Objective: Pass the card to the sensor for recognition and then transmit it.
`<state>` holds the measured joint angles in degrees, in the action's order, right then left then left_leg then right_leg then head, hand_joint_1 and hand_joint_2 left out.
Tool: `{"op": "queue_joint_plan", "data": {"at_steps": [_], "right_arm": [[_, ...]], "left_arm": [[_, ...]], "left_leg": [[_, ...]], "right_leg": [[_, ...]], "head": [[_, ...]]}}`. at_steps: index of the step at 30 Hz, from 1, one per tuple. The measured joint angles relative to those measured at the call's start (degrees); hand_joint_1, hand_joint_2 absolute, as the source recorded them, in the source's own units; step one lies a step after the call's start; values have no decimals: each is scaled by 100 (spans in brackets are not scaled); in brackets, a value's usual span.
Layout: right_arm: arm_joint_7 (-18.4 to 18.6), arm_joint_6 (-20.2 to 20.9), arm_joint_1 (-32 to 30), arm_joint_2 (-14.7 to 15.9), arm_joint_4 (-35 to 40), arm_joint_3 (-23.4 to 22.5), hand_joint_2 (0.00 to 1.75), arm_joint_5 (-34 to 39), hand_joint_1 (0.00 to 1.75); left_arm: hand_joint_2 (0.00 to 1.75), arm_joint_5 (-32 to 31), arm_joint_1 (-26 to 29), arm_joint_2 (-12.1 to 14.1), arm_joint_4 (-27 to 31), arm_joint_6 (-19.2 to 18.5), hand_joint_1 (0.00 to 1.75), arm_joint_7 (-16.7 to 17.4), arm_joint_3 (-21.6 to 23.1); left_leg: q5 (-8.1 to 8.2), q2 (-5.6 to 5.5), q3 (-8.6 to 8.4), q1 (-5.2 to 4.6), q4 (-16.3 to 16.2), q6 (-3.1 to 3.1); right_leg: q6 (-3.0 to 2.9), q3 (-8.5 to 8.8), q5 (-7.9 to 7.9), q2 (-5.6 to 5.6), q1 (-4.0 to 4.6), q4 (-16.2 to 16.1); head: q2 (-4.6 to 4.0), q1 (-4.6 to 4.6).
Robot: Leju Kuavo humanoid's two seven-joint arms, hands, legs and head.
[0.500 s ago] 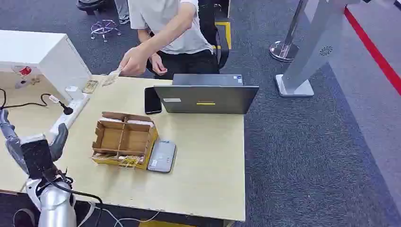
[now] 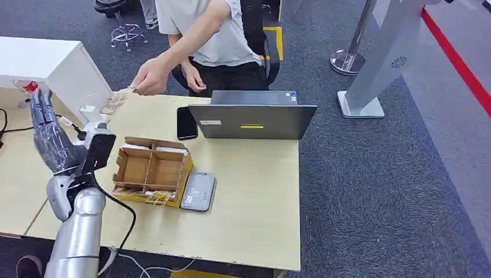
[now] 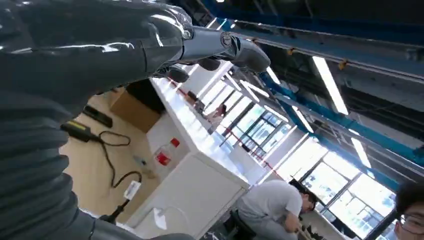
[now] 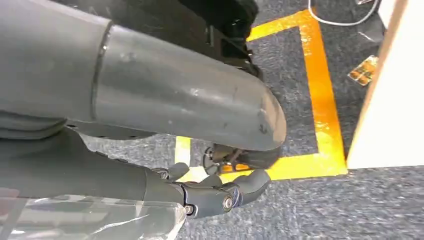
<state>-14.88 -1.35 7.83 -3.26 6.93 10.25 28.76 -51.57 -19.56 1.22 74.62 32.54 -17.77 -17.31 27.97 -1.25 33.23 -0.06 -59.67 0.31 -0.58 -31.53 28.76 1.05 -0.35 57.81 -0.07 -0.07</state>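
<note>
A person [image 2: 202, 35] seated behind the table holds out a card [image 2: 113, 104] over the table's far left corner. My left hand [image 2: 51, 139] is raised upright to the near left of that card, fingers spread and empty, a short gap away. In the left wrist view the left hand [image 3: 100, 45] points its fingers up at the ceiling. The grey card sensor [image 2: 198, 191] lies flat on the table beside a cardboard box [image 2: 151, 169]. My right hand [image 4: 205, 192] hangs below the tabletop over the floor, fingers loosely extended, holding nothing.
A laptop [image 2: 252, 119] and a black phone [image 2: 186, 123] sit at the table's far side. A white power strip [image 2: 87, 133] with a cable runs along the left. More cards [image 2: 153, 198] stand in the box's front slot. A white cabinet [image 2: 52, 66] rises at far left.
My left arm, already raised, has moved a little towards the offered card. The person's hand has brought the card leftward and nearer to my hand.
</note>
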Motion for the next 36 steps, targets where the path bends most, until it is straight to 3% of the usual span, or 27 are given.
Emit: {"op": "queue_joint_plan", "data": {"at_steps": [6, 7, 8, 9, 12, 16, 25, 36], "right_arm": [[4, -145, 114, 11, 39, -52, 0, -44, 0], [0, -206, 117, 9, 50, -55, 0, -52, 0], [-11, -287, 115, 7, 59, -61, 0, -59, 0], [-35, -394, 107, -11, 61, -72, 0, -70, 0], [-204, -573, 77, -39, 87, -83, 0, -122, 0], [-354, -380, 124, -9, 166, -81, 0, -232, 0], [-520, -7, 169, 15, 302, -13, 0, -443, 0], [-595, 83, 205, 31, 372, 13, 0, -540, 0]], "left_arm": [[175, -950, -568, 278, -480, 186, 0, 285, 363], [175, -1112, -646, 324, -556, 210, 38, 337, 416], [175, -1257, -708, 383, -613, 239, 169, 377, 471], [175, -1414, -764, 462, -663, 282, 175, 409, 523], [175, -1851, -956, 619, -833, 382, 175, 507, 656], [175, -2499, -1126, 787, -999, 496, 175, 702, 789], [175, -3270, -1288, 1052, -1220, 658, 175, 907, 864], [175, -3382, -1393, 1137, -1454, 669, 175, 999, 896]], "left_leg": [[-1, 1, 0, 0, -1, -1], [-1, 1, 0, 0, -1, -1], [-1, 1, 0, 0, -1, -1], [-1, 2, 0, 0, -1, -1], [-1, 4, 3, 0, 0, -2], [-1, 6, 3, 5, 0, -2], [-2, 9, 3, 7, -1, -2], [-2, 13, 3, 7, -1, -3]], "right_leg": [[-1, 0, -1, 3, 0, 2], [-1, 0, -1, 3, 0, 3], [-1, 0, -1, 3, 0, 3], [-1, -2, -1, 5, 0, 3], [-1, -5, -1, 9, 0, 5], [-1, -4, -1, 11, 0, 6], [-2, -6, -2, 15, 0, 6], [-2, -7, -2, 18, 0, 7]], "head": [[0, 0], [0, 0], [0, 0], [0, 0], [0, 2], [0, 0], [0, 7], [0, 9]]}}
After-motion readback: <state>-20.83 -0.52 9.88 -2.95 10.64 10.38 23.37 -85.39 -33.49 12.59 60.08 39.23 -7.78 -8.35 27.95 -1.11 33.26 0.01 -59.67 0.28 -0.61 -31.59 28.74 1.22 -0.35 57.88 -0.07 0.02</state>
